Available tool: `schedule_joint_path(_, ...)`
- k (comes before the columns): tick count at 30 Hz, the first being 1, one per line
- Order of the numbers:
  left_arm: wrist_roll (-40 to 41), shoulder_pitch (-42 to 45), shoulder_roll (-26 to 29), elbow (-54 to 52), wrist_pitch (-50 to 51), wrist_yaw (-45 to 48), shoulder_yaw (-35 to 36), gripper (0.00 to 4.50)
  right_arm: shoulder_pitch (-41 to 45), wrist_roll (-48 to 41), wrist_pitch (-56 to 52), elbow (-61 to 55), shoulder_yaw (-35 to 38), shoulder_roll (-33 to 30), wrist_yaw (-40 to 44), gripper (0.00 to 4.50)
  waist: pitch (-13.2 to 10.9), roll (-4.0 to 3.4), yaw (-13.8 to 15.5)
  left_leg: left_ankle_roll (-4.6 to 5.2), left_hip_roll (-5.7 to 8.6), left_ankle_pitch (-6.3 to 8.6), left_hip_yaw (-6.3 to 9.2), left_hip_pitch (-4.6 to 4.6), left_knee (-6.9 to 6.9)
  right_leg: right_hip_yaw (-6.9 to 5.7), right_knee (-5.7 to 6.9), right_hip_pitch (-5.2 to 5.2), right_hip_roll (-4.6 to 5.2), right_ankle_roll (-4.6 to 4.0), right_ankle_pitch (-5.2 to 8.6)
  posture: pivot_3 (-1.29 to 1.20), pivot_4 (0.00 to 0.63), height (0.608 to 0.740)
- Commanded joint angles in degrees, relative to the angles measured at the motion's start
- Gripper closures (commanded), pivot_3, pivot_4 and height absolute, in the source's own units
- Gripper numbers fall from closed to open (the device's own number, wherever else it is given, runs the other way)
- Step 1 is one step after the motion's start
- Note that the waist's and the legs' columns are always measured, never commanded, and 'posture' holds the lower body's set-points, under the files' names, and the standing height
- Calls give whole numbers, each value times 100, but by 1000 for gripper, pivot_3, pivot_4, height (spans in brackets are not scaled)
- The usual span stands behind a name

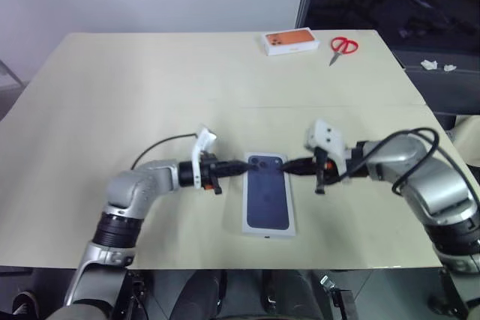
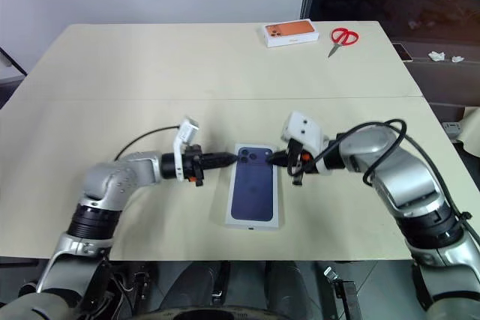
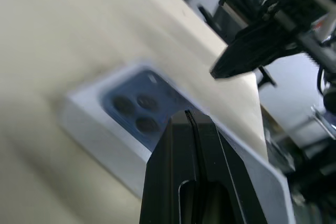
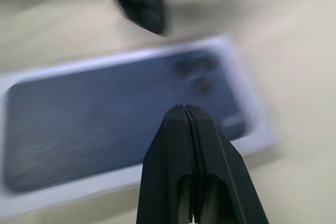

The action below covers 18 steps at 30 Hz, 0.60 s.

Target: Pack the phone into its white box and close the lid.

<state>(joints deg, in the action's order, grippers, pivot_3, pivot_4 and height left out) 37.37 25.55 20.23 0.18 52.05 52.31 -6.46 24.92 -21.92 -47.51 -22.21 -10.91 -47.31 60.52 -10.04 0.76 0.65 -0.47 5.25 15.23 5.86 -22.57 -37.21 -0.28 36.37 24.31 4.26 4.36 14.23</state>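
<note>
One long pale table, cream-coloured, with a faint seam across the middle. Two arms over its near half, reaching in from either side toward the centre. Near the front edge, midway between them, the lid, flat on the tabletop with its printed dark-blue phone picture facing up and the camera cluster at the far end. White border visible all round the print. Cannot tell whether the white box or the phone lies underneath.

On the left, the left gripper, pointing roughly level and inward, black fingers pressed together, tip at the far-left corner of the lid, above the printed cameras in the left wrist view; contact not clear. On the right, the right gripper, angled down and inward, fingers likewise closed with nothing between them, tip at the far-right corner of the lid. Both tips close to each other across the lid's far end, not touching.

Far back on the table, well apart from all this, an orange-topped white box, and just beside it, red-handled scissors near the far right corner.
</note>
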Motion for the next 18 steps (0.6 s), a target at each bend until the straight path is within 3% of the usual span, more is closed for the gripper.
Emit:
schedule_joint_path(1, -198, -60, 69, -95, -258, 170, -246, 4500, -207, 29, 80, -351, -131, -93, -40, 4483, 0, 0, -6, 4, -1, 2, -2, 1, 0, 1, 3, 0, 0, 0, 0, 0, 150, 740)
schedule_joint_path(4, -405, -200, 279, -102, -360, 296, -488, 4500, -458, 743, 624, -206, -659, -149, -307, 4483, 6, -7, -6, 6, -7, 4, 0, 8, 3, 0, 7, -1, -4, 0, 0, 0, 150, 740)
schedule_joint_path(7, -657, -239, 473, -99, -653, 350, -603, 4500, -298, 998, 896, 106, -703, -96, -406, 4483, 12, -9, -9, 2, -15, 1, 0, 25, 3, 0, 6, -21, -11, 0, 0, 0, 150, 740)
schedule_joint_path(17, -521, 78, 793, 237, -1083, 88, 504, 4500, 562, 94, 458, 949, 647, 949, -1019, 4483, 11, -8, 0, 0, -15, 0, 2, 15, 3, 1, 8, -4, -14, -2, -2, 0, 150, 740)
schedule_joint_path(18, -493, 127, 868, 319, -1080, 77, 636, 4252, 640, -51, 371, 1052, 796, 1047, -1041, 4496, 11, -8, 3, 0, -15, 0, 2, 14, 3, 1, 9, -4, -14, -3, -3, 0, 150, 740)
